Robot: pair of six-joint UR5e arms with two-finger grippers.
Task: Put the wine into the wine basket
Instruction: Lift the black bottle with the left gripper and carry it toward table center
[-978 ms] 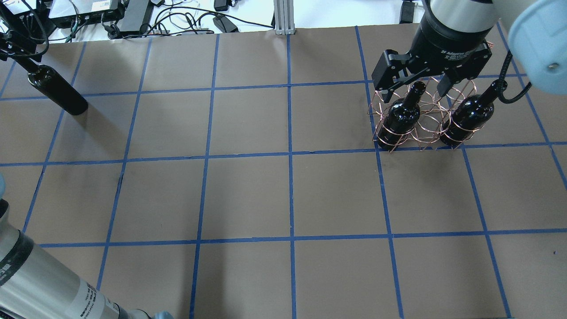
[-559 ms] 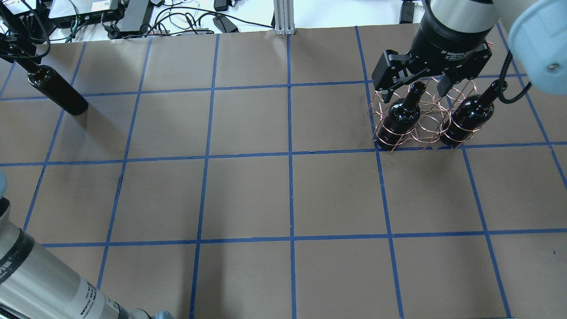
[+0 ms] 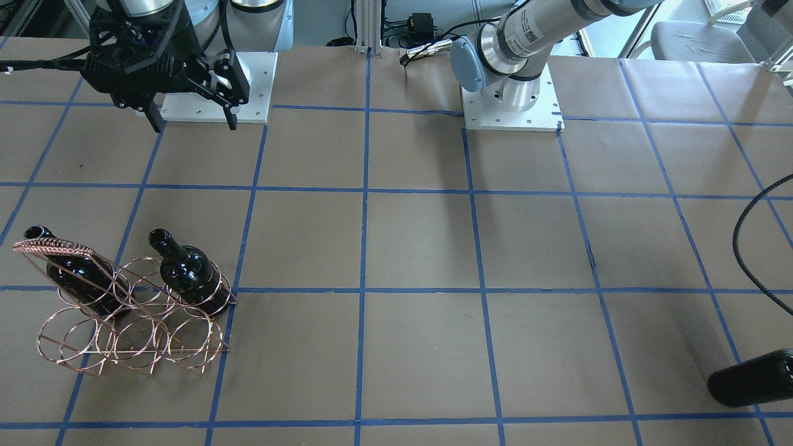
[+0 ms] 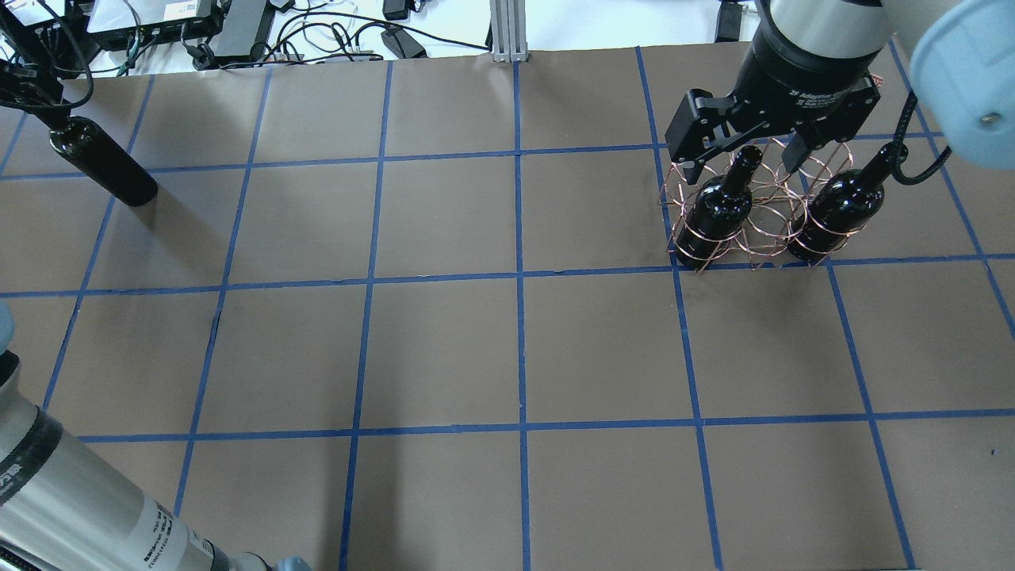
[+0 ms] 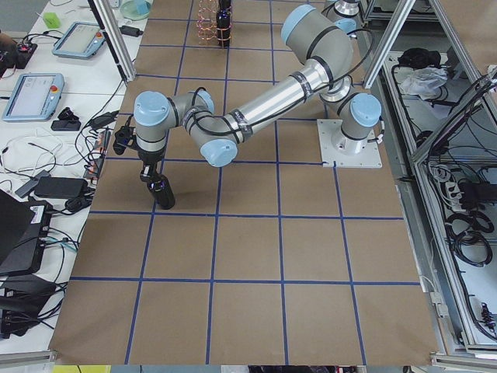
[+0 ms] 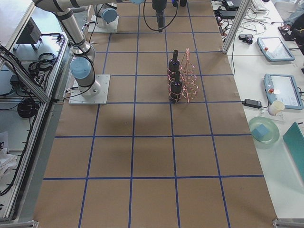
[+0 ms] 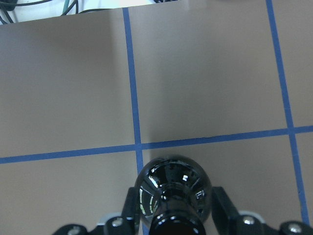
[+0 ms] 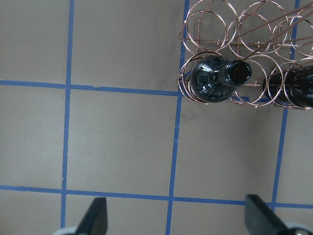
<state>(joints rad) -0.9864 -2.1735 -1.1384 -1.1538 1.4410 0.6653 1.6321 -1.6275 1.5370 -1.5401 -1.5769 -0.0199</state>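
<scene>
My left gripper (image 7: 174, 211) is closing on the neck of a glossy black wine bottle (image 4: 103, 168) at the table's far left; it also shows in the left side view (image 5: 159, 190). I cannot tell if its base touches the table. The copper wire basket (image 4: 763, 226) stands at the far right with two black bottles in its near row, one (image 4: 718, 210) at the left end and one (image 4: 840, 206) at the right end. My right gripper (image 4: 741, 162) hangs open and empty above the basket, and it also shows in the front view (image 3: 192, 124).
The basket's middle near ring and its far row of rings (image 8: 234, 24) hold nothing. Brown paper with a blue tape grid (image 4: 519, 277) covers the table. Cables and power bricks (image 4: 238, 32) lie beyond the far edge. The left arm's link (image 4: 79, 507) crosses the near left corner.
The left arm's link at the near left corner has shifted slightly. The bottle between the left fingers, the basket and the right gripper stay about where they were.
</scene>
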